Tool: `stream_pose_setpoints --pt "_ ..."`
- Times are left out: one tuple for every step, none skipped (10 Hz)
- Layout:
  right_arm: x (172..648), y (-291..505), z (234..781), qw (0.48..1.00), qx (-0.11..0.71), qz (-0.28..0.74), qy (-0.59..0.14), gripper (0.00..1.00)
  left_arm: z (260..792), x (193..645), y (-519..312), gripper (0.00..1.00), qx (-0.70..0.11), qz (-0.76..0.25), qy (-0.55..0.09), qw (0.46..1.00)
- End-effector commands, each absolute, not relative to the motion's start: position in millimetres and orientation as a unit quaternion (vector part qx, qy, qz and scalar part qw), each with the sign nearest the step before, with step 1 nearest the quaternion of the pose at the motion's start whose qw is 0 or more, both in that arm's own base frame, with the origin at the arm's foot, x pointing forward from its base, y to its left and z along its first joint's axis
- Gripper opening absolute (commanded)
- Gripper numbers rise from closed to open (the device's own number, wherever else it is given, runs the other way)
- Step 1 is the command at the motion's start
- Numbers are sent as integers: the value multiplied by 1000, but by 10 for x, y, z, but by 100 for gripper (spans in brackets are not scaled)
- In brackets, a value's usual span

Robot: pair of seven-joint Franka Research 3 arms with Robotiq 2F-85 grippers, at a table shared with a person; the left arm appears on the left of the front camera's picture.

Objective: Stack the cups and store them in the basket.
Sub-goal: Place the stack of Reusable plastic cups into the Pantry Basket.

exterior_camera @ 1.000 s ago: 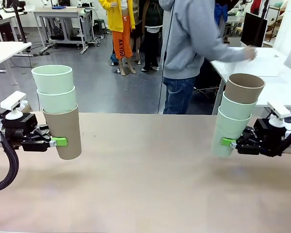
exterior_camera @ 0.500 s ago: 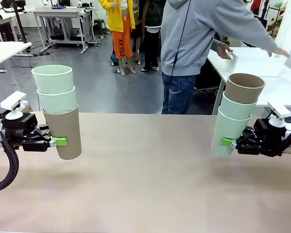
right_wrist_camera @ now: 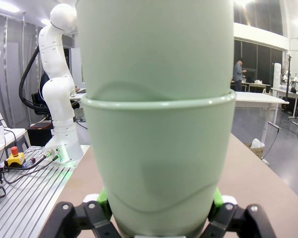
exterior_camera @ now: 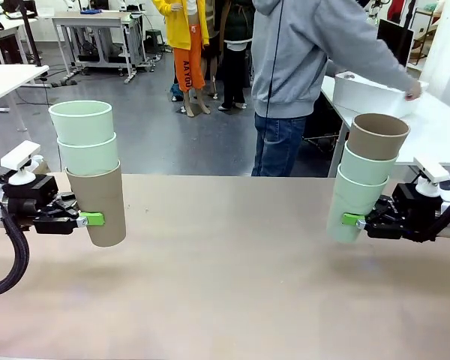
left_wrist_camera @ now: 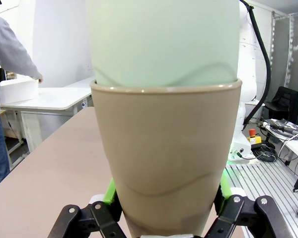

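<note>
My left gripper [exterior_camera: 90, 219] is shut on a stack of cups [exterior_camera: 96, 195], a tan cup at the bottom with two mint ones nested in it, upright at the table's left. In the left wrist view the tan cup [left_wrist_camera: 164, 158] sits between the green pads [left_wrist_camera: 109, 191]. My right gripper [exterior_camera: 352, 220] is shut on a second stack [exterior_camera: 364, 180] at the right, two mint cups with a tan one on top. The right wrist view shows its lowest mint cup [right_wrist_camera: 159, 163] clamped. A person in a grey hoodie [exterior_camera: 300, 67] holds the white basket [exterior_camera: 367, 94] over a side table beyond the far right.
The brown tabletop [exterior_camera: 225, 285] stretches bare between the two stacks. The white side table [exterior_camera: 435, 127] stands behind my right arm. Other work tables [exterior_camera: 97, 30] and people stand far back.
The person has stayed at the side table and now has a hand on the white basket. Both arms and their cup stacks have stayed still.
</note>
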State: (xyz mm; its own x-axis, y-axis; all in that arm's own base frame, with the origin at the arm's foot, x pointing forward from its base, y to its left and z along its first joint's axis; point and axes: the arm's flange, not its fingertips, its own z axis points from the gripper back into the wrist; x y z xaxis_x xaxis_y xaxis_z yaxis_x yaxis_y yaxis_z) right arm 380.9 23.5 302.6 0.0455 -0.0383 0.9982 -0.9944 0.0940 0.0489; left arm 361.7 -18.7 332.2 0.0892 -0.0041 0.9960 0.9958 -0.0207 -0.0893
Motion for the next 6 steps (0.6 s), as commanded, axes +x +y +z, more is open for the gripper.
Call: stream_pose_setpoints --pt "3816 236 3064 522 492 457 -525 84 3381 3621 -195 85 -529 -478 -475 515" --pt "3816 236 3064 522 492 457 -525 84 3381 3621 -195 85 -529 -478 -475 515" --pt "3816 236 3064 522 492 457 -525 84 3381 3621 -195 85 -529 -478 -475 515" --pt "3816 236 3064 522 492 457 -525 84 3381 3621 -195 85 -529 -478 -475 515" --pt "3816 236 3064 522 492 457 -525 84 3381 3621 -195 85 -529 -478 -475 515" --pt "3816 236 3064 522 492 457 -525 84 3381 3621 -195 85 -529 -478 -475 515"
